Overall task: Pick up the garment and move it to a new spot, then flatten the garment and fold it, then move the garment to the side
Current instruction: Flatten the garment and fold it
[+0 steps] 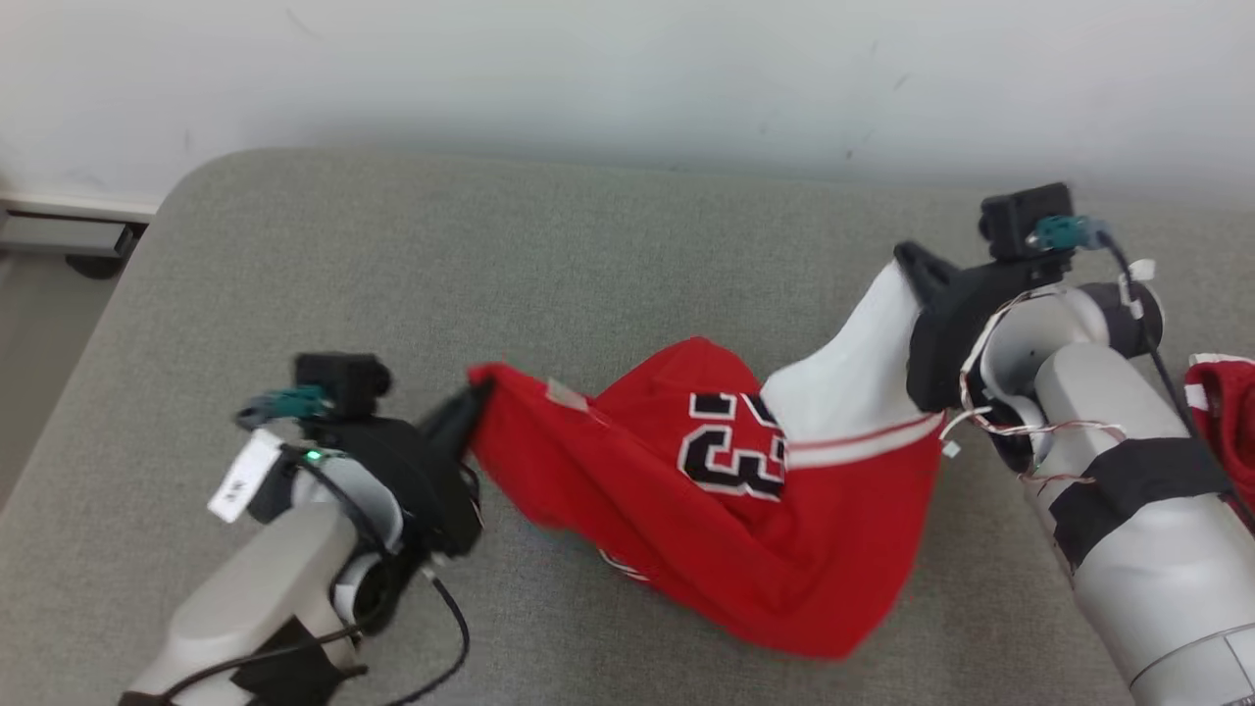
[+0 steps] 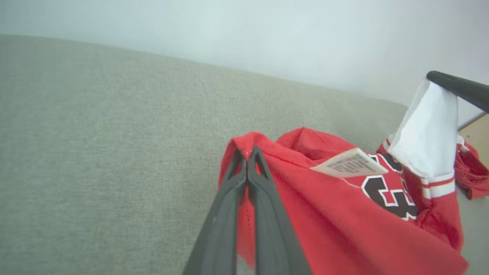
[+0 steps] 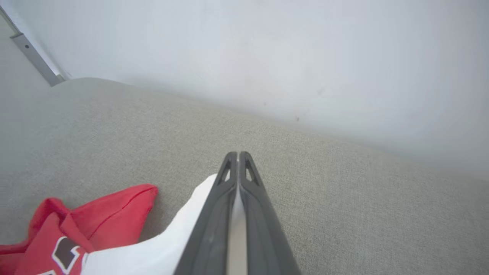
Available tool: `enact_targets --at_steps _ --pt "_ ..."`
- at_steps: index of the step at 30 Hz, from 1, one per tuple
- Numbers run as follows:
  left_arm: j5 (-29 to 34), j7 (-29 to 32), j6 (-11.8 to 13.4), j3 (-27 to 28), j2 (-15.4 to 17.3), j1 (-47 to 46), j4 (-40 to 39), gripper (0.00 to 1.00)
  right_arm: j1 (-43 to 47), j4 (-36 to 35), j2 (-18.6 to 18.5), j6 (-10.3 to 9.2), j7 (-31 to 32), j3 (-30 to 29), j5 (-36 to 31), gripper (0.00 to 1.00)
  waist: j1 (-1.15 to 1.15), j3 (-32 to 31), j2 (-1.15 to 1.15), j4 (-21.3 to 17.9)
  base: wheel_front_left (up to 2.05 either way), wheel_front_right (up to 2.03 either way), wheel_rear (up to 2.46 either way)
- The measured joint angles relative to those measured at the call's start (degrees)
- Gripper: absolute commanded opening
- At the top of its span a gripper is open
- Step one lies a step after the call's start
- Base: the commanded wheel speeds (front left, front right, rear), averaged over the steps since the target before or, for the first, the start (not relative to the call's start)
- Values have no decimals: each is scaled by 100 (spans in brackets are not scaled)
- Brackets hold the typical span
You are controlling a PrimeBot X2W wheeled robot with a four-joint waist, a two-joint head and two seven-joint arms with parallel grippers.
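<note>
The garment (image 1: 706, 490) is a red jersey with a black "23" and a white sleeve, hanging slack between my two arms over the grey surface (image 1: 490, 245). My left gripper (image 1: 478, 392) is shut on its red corner at the left; in the left wrist view the fingers (image 2: 248, 160) pinch that red hem beside the garment (image 2: 344, 214) and its care label (image 2: 349, 163). My right gripper (image 1: 907, 257) is shut on the white sleeve at the right. In the right wrist view, white cloth (image 3: 179, 236) shows pinched between the closed fingers (image 3: 237, 160).
The grey padded surface has a rounded far-left corner and meets a pale wall (image 1: 627, 69) at the back. Another red and white piece of cloth (image 1: 1224, 412) lies at the right edge behind my right arm. A metal rail (image 1: 69, 235) sits at far left.
</note>
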Motion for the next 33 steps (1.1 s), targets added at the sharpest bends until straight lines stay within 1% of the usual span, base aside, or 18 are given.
enact_targets --at_steps 3,5,7,9,12,14,17,18,21,24,29,33 --pt "118 -404 215 171 113 -48 -14 0 -54 -29 -5 29 -441 -201 131 0 0 -112 0 -32 0 0 0" --pt "172 -542 246 167 149 -10 -48 0 -39 -45 -24 30 -706 -261 162 0 0 -199 0 -59 0 0 0" --pt "194 -649 257 77 178 167 -155 0 148 -141 -21 40 -990 -371 326 0 0 -297 0 -88 0 0 0" --pt "192 -738 297 -7 190 595 -263 0 550 -234 -12 80 -1227 -463 487 0 0 -409 0 -121 0 0 0" --pt "207 -832 409 -177 290 1337 -404 0 1392 -361 -40 87 -1483 -517 653 0 -1 -593 0 -179 0 0 0" --pt "169 -853 463 -208 441 1767 -567 0 1939 -476 -73 89 -1585 -524 722 0 -1 -718 0 -225 0 0 0" --pt "181 -916 657 -272 653 2179 -769 0 2614 -770 -147 131 -1759 -592 862 0 -2 -880 -1 -313 0 0 0" --pt "165 -932 683 -257 705 2281 -856 0 2802 -851 -172 131 -1812 -601 884 0 -1 -922 -1 -351 0 0 0" --pt "138 -980 797 -185 818 2563 -1140 0 3309 -1122 -244 131 -1926 -603 937 0 -2 -1015 -1 -470 0 0 0" --pt "94 -990 849 -143 968 2758 -1382 0 3596 -1318 -324 132 -1944 -544 1003 0 -1 -1073 -1 -584 0 0 0" --pt "74 -990 853 -146 1192 2868 -1886 0 3712 -1662 -553 132 -1690 -280 957 0 -1 -1118 -1 -738 0 0 0" --pt "74 -990 900 -102 1503 2982 -2310 0 3724 -2054 -859 138 -1436 -166 894 0 -1 -1106 0 -846 0 0 0"
